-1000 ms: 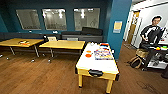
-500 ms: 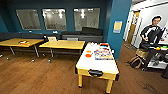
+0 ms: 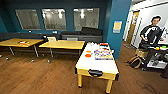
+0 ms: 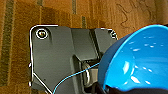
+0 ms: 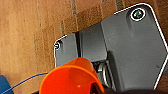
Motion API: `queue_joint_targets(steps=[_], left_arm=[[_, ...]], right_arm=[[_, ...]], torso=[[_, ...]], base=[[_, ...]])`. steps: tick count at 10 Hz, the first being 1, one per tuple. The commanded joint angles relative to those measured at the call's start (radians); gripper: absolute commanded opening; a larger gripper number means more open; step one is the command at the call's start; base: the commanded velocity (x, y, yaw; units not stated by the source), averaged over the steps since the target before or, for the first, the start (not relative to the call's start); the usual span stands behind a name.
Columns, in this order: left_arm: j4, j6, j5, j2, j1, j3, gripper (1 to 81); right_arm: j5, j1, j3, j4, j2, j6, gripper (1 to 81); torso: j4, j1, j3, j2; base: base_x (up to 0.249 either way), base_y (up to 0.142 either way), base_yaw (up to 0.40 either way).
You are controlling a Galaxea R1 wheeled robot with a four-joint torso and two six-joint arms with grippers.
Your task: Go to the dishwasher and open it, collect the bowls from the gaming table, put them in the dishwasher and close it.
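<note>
The gaming table point(image 3: 85, 65), white on top with yellow edges, stands ahead of me, slightly right of centre in the head view, with a many-coloured game board point(image 3: 102, 54) on it. Two orange bowls point(image 3: 88, 52) point(image 3: 87, 55) lie on its left side. In the left wrist view a blue bowl point(image 4: 140, 60) sits large and close over the wooden floor, with my left gripper point(image 4: 105, 89) shut on its rim. The right wrist view shows an orange bowl point(image 5: 72, 78) in my right gripper point(image 5: 98, 90). The dishwasher is out of view.
Two yellow tables point(image 3: 62, 44) point(image 3: 20, 42) stand to the left in front of a dark bench point(image 3: 82, 35) along the blue wall. A blue pillar point(image 3: 119, 25) rises behind the gaming table. A person point(image 3: 151, 32) with a cart point(image 3: 160, 53) and a bag point(image 3: 136, 61) are at the right.
</note>
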Motion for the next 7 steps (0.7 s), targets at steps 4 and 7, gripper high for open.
queue_joint_targets(steps=[4,7], left_arm=[[0.011,0.004,0.014,0.001,-0.052,-0.027,1.0],[0.013,0.006,0.014,0.003,-0.052,-0.029,1.0]], right_arm=[[-0.035,0.050,0.011,-0.017,-0.015,-0.001,1.0],[-0.035,0.052,0.011,-0.019,-0.015,-0.001,1.0]], torso=[[0.000,0.000,0.000,0.000],[0.000,0.000,0.000,0.000]], base=[[0.000,0.000,-0.354],[0.000,0.000,-0.396]])
